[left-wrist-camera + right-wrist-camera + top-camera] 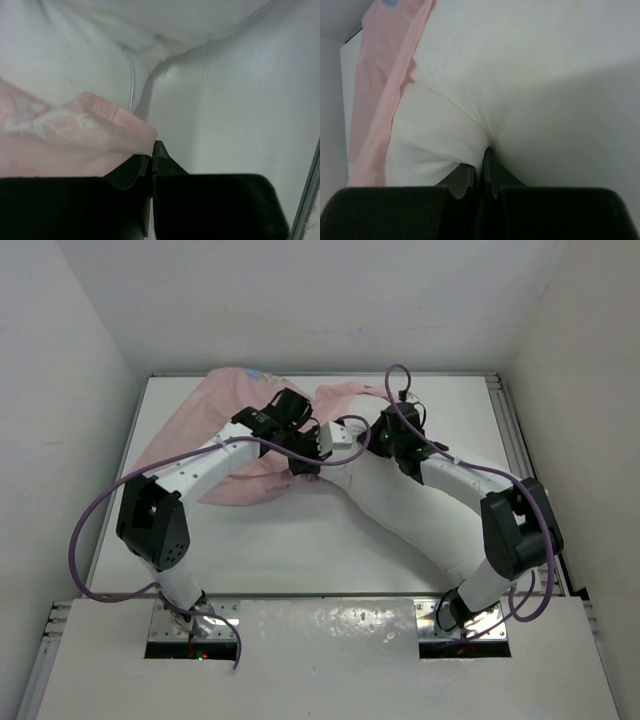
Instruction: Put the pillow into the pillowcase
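Top external: the pillowcase (215,430) lies bunched, pale pink side out, at the far left of the tabletop (300,550). The pillow (420,520) runs diagonally from the centre toward the near right, and its far end meets the case. Your left arm (205,465) and right arm (455,475) converge on that junction. Left wrist: on the left gripper (151,156) the jaws are closed on a folded pink hem of the pillowcase, with the pillow just beyond. You likely hold the hem to anchor the mouth of the case. Right wrist: on the right gripper (481,167) the jaws are pinched tight on a tuck of white pillow fabric, creases radiating from the grip and the case alongside at left. That pinch probably gives you a handle for driving the pillow end into the opening. Most of the pillow lies outside the case; whether any is inside, you cannot tell.
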`<control>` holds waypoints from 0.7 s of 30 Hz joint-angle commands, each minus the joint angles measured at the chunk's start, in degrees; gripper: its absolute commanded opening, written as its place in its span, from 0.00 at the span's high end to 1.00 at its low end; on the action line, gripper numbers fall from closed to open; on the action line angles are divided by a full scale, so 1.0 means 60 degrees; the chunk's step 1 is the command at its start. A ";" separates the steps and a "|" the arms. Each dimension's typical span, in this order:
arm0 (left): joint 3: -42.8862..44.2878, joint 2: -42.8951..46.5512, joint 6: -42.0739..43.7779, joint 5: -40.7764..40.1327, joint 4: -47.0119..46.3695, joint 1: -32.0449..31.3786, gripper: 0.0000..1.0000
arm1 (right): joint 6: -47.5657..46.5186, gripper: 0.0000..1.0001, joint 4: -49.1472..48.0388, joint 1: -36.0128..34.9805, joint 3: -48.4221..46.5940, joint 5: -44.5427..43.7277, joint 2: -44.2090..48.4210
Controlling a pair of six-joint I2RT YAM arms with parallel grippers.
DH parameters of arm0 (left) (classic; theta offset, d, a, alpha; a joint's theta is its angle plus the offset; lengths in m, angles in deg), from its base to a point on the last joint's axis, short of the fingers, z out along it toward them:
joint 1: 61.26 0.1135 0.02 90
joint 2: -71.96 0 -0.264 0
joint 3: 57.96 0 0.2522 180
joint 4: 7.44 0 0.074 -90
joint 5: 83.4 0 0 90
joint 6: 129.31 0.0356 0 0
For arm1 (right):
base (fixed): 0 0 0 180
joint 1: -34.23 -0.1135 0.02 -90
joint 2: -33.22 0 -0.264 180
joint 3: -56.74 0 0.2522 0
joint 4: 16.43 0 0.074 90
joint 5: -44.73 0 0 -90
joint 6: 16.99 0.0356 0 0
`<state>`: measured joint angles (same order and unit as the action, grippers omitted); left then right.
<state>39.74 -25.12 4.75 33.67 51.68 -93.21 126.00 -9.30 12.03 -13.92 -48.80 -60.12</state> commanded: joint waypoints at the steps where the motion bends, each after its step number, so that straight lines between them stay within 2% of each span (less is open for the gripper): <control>1: 0.0993 -0.0109 -0.0458 0.1771 0.0816 -0.0739 1.00 | 0.1011 1.00 -0.0946 -0.0124 -0.0213 -0.1446 -0.0219; 4: 0.1039 -0.0095 -0.0413 0.2241 0.1009 -0.0989 1.00 | 0.1173 1.00 -0.0930 -0.0124 -0.0199 -0.1478 -0.0278; 6: 0.0893 -0.0109 -0.0617 0.2271 0.0645 -0.1004 0.98 | 0.0970 1.00 -0.1497 -0.0138 -0.0009 -0.0954 -0.0278; 9: 0.0556 -0.0197 -0.1378 0.2124 -0.0218 -0.0582 0.83 | -0.0066 1.00 -0.1780 -0.0401 0.0152 -0.0104 -0.0147; 10: 0.0512 -0.0183 -0.1598 0.2124 -0.0425 -0.0478 0.73 | -0.0435 1.00 -0.1679 -0.0475 0.0168 0.0045 0.0013; 11: 0.0468 -0.0168 -0.2049 0.2037 -0.0601 -0.0216 0.69 | -0.0786 1.00 -0.1533 -0.0548 0.0197 0.0090 0.0102; 12: 0.0453 -0.0139 -0.2228 0.1964 -0.0922 -0.0141 0.60 | -0.1283 1.00 -0.1270 -0.0708 0.0327 0.0076 0.0219; 16: 0.0643 -0.0022 -0.2231 0.1568 -0.0882 -0.0037 0.37 | -0.1829 1.00 -0.1341 -0.0739 0.1002 0.0557 0.0775; 19: 0.1243 0.0124 -0.1952 0.1743 -0.0457 0.0123 0.32 | -0.2400 0.88 -0.1064 -0.0710 0.1062 0.1725 0.1040; 20: 0.1331 0.0212 -0.2009 0.1975 -0.0456 0.0356 0.32 | -0.2633 0.75 -0.0917 -0.0652 0.1003 0.2050 0.1171; 21: 0.1434 0.0285 -0.2112 0.2094 -0.0688 0.0489 0.30 | -0.2752 0.66 -0.0568 -0.0564 0.0872 0.2358 0.1259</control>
<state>44.39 -26.71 -6.92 42.32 50.02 -92.35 113.89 -14.20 8.34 -7.87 -42.99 -55.47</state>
